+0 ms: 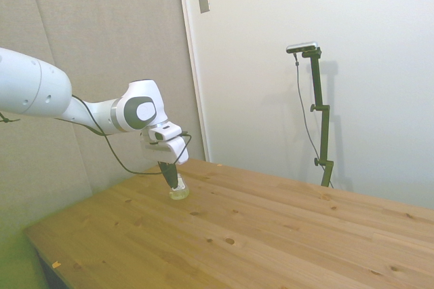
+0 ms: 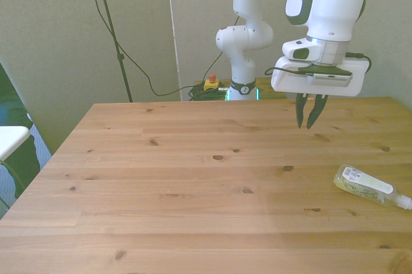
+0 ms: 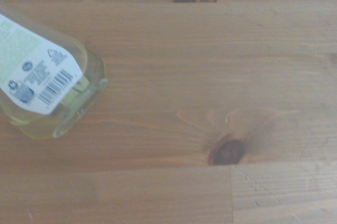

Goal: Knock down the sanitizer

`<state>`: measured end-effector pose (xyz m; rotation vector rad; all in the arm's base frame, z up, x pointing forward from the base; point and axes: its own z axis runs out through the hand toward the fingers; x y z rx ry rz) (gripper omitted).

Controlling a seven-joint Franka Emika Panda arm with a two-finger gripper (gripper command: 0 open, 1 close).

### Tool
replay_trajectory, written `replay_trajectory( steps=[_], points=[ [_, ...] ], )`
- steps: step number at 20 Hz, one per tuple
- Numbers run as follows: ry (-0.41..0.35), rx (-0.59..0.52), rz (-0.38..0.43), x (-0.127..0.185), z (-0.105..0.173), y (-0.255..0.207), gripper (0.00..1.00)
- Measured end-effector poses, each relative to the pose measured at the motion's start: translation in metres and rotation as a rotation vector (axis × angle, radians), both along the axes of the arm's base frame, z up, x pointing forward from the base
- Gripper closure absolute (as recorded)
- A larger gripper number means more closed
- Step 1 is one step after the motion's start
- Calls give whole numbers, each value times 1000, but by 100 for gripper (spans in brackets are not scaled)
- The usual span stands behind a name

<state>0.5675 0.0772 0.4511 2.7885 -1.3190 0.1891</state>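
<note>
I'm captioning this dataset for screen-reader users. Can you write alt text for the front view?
A small clear sanitizer bottle of pale yellowish liquid lies on its side on a wooden table near the front view's right edge, white cap toward that edge. The white arm's gripper hangs above the table behind the bottle, clear of it, its dark fingers close together and holding nothing.
</note>
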Motion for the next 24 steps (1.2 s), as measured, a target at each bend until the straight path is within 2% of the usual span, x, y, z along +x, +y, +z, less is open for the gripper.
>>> replay_trajectory(
  steps=[11,24],
  points=[
    [27,-7,24,-64,-14,-17,0],
    [43,-10,6,-87,-27,-35,0]
  ],
)
